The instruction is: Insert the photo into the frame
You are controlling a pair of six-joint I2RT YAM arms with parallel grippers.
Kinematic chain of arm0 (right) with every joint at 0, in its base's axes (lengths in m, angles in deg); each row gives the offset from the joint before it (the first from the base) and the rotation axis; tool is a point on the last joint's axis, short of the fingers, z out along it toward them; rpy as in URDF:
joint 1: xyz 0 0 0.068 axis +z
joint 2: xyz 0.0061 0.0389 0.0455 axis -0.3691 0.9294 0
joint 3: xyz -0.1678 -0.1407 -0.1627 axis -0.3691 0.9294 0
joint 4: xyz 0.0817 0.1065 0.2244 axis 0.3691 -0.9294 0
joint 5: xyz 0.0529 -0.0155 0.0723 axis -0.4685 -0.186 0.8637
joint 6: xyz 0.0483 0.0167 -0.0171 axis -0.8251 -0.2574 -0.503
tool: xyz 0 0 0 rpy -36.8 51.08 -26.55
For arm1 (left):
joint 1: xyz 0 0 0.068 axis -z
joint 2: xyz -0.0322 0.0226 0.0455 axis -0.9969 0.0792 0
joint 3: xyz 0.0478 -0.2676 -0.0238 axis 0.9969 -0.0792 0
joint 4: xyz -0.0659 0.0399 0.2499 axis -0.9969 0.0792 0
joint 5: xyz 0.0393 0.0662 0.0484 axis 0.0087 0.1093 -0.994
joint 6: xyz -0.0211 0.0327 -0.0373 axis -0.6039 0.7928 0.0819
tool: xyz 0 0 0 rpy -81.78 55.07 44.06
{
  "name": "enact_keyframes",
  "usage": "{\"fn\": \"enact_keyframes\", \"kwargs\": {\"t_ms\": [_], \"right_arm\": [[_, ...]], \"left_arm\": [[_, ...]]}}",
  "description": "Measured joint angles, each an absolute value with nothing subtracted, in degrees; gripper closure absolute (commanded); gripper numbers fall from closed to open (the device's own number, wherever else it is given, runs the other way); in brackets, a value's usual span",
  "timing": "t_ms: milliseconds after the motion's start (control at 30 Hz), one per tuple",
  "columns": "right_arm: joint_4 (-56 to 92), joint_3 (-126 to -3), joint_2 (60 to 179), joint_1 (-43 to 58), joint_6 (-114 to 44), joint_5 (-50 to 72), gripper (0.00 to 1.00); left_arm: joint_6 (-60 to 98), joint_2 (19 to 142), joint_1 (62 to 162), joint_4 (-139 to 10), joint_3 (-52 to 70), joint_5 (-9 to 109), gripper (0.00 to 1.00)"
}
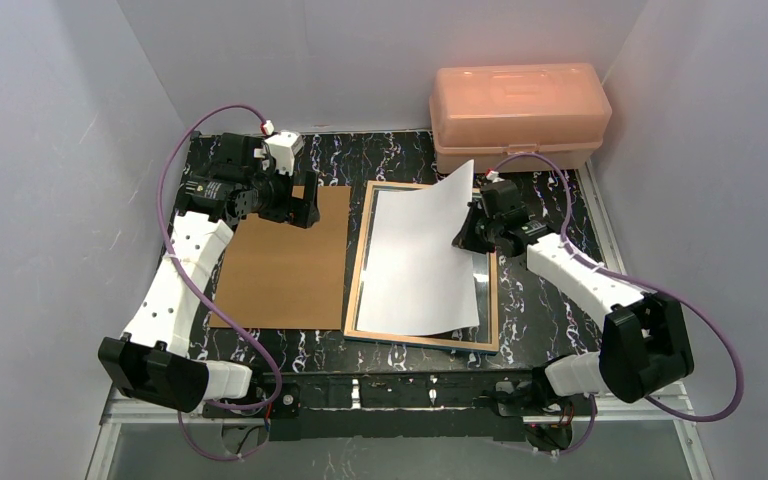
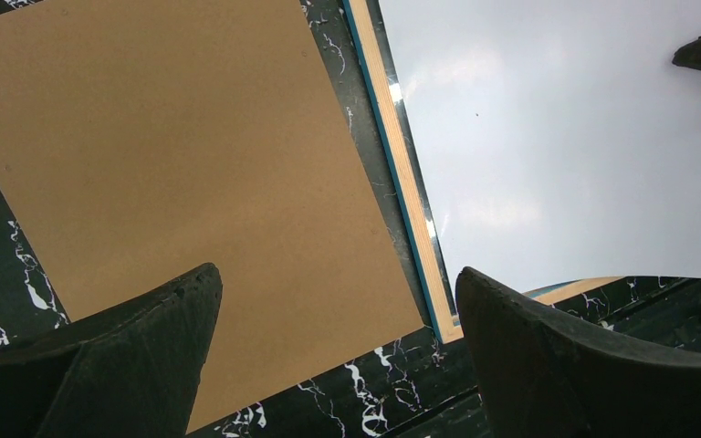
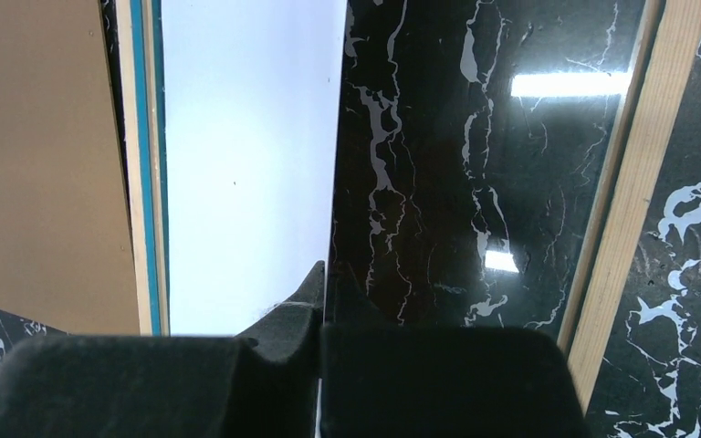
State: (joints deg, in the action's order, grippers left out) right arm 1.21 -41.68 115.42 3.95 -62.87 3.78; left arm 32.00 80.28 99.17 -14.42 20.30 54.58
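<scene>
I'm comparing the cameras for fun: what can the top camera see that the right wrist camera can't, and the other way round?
Only the top view: the pink plastic box and the left pincer. Only the right wrist view: the right pincer up close, shut on the edge of the photo, and bright glare on the glass pane. Both: the photo, white back up, the frame, the brown backing board.

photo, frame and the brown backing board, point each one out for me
photo [image 1: 415, 265], top view, middle of its blank white upward side
frame [image 2: 413, 196], left wrist view, wood-coloured edge strip beside the blue line
backing board [image 1: 285, 260], top view, bare brown middle
</scene>
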Motion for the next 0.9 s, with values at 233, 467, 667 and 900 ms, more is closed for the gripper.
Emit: {"fn": "enact_keyframes", "kwargs": {"t_ms": [233, 467, 667, 900], "right_arm": [[2.54, -41.7, 116.82, 3.95, -61.53, 3.75, 0.99], [3.37, -41.68, 117.74, 3.9, -60.79, 4.83, 0.97], [4.53, -41.59, 118.68, 3.9, -60.72, 5.63, 0.93], [3.83, -41.59, 119.11, 3.9, -59.44, 4.5, 0.29]], "left_arm": [[32.0, 80.3, 99.17, -13.99, 20.43, 54.58, 0.01], [31.93, 80.3, 99.17, -13.83, 20.54, 54.58, 0.02], [31.91, 80.3, 99.17, -13.72, 21.11, 54.58, 0.02], [31.91, 80.3, 99.17, -13.66, 21.11, 54.58, 0.01]]}}
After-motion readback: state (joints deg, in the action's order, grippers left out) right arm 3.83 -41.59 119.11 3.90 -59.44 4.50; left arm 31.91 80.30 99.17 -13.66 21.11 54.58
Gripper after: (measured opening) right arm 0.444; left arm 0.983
